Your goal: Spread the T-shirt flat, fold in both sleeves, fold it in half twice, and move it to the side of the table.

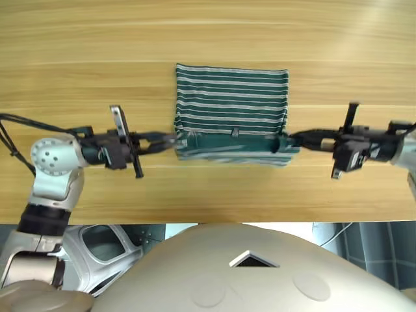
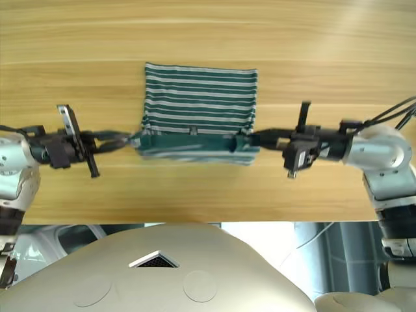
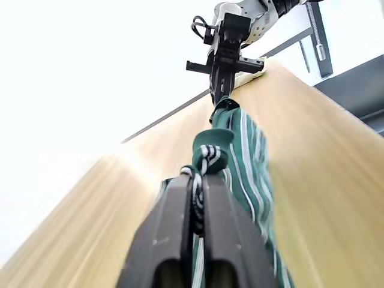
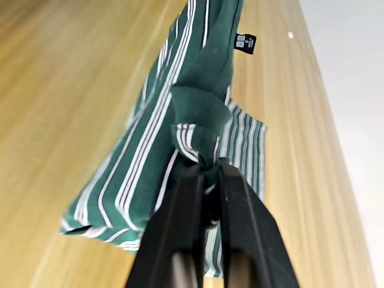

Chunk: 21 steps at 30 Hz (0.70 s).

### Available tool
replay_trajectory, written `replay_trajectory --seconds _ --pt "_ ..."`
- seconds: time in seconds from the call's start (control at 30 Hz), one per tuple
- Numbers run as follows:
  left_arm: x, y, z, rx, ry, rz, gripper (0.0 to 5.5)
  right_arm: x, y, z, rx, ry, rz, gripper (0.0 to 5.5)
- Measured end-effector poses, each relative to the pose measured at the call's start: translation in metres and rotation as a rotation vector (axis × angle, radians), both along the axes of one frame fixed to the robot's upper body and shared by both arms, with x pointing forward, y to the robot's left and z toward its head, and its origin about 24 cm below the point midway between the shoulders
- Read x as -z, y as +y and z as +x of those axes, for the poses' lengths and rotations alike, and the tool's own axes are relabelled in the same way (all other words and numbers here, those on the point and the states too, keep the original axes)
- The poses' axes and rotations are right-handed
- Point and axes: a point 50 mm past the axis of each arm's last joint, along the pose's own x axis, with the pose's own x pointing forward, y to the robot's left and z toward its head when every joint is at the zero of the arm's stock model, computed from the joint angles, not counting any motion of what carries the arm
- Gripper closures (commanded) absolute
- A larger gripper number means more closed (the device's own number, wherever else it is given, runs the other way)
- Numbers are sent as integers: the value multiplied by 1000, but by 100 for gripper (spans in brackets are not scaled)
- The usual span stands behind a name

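A green T-shirt (image 1: 231, 97) with white stripes lies folded on the wooden table (image 1: 208, 32). Its near edge is lifted and stretched between the two grippers. My left gripper (image 1: 174, 138) is shut on the near left corner of the T-shirt (image 3: 237, 150), bunched cloth pinched between its black fingers (image 3: 180, 222). My right gripper (image 1: 286, 138) is shut on the near right corner of the T-shirt (image 4: 192, 102), with a small label hanging from the fold. In the left wrist view the right gripper (image 3: 219, 96) holds the far end of the stretched edge.
Bare wood of the table (image 2: 325, 52) stretches on both sides of the shirt and behind it. The front edge of the table (image 1: 208, 223) runs close below the arms.
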Motion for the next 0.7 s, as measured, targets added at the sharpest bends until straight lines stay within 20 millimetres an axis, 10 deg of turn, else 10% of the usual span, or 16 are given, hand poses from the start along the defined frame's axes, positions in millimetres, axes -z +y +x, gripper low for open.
replay_trajectory --seconds 0.27,0.7 --pt "-14 -7 66 -208 -110 -58 546 -6 10 63 241 -124 106 538" --pt "53 -27 146 -542 161 289 546 50 39 111 445 -121 -95 538"
